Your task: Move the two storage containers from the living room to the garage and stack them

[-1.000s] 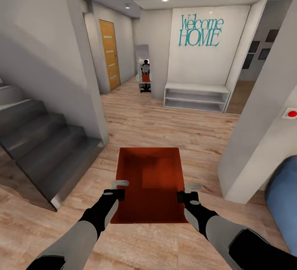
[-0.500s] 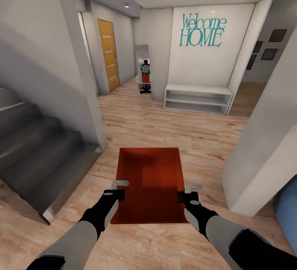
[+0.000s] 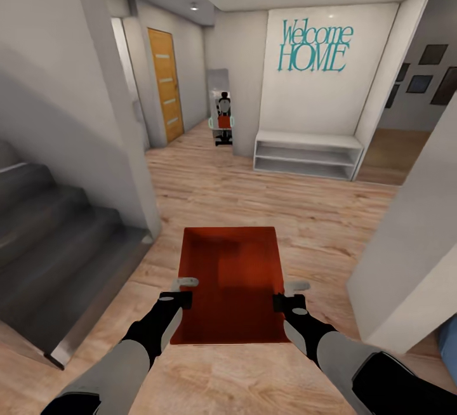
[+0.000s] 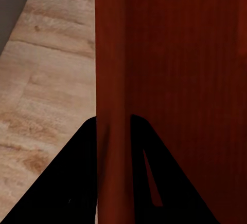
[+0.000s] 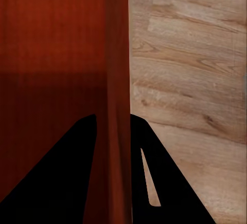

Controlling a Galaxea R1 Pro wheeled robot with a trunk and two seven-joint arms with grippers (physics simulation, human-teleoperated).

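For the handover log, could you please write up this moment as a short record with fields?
carried item: one orange-red storage container, open top, nothing visible inside
left gripper: shut on the container's left wall, one finger each side
right gripper: shut on the container's right wall
surface below: light wood-plank floor
ahead: white shelf bench under the teal "Welcome HOME" lettering
left side: grey stairs
far left: orange door
garage: not reached yet

Wood-plank floor (image 3: 266,199) — grey stairs (image 3: 57,256)
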